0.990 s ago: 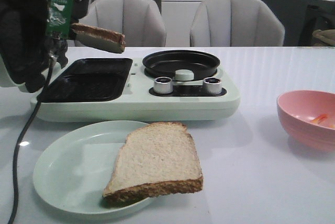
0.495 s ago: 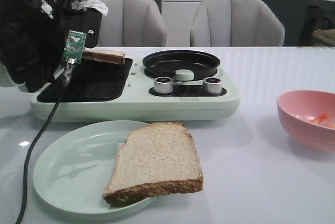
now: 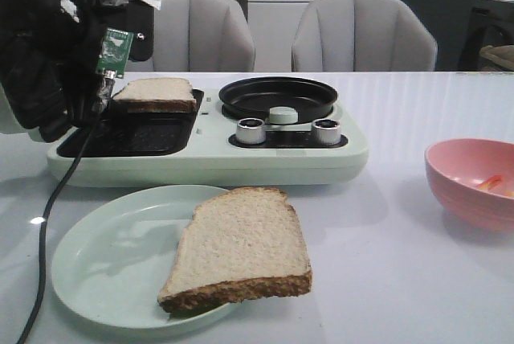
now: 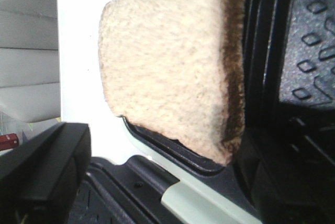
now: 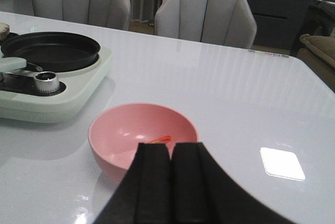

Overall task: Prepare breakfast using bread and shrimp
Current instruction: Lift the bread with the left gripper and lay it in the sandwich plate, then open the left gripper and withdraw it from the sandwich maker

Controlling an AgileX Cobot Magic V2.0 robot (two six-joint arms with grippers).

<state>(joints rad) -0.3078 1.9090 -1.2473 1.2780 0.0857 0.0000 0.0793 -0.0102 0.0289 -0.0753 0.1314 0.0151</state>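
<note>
While the white table (image 3: 418, 280) carries everything, its biggest load is the pale green breakfast maker (image 3: 209, 151), with a black griddle tray (image 3: 136, 131) on its left and a round black pan (image 3: 278, 96) on its right. One bread slice (image 3: 157, 93) lies on the griddle's far edge, free of the left gripper (image 4: 157, 203), whose black fingers (image 4: 44, 174) stand wide apart and empty. A second bread slice (image 3: 241, 249) rests on the pale green plate (image 3: 104, 264), overhanging its right rim. Shrimp (image 5: 159, 140) lie in the pink bowl (image 5: 118, 140). Just beside the bowl, the right gripper (image 5: 170, 182) is pressed closed, holding nothing.
</note>
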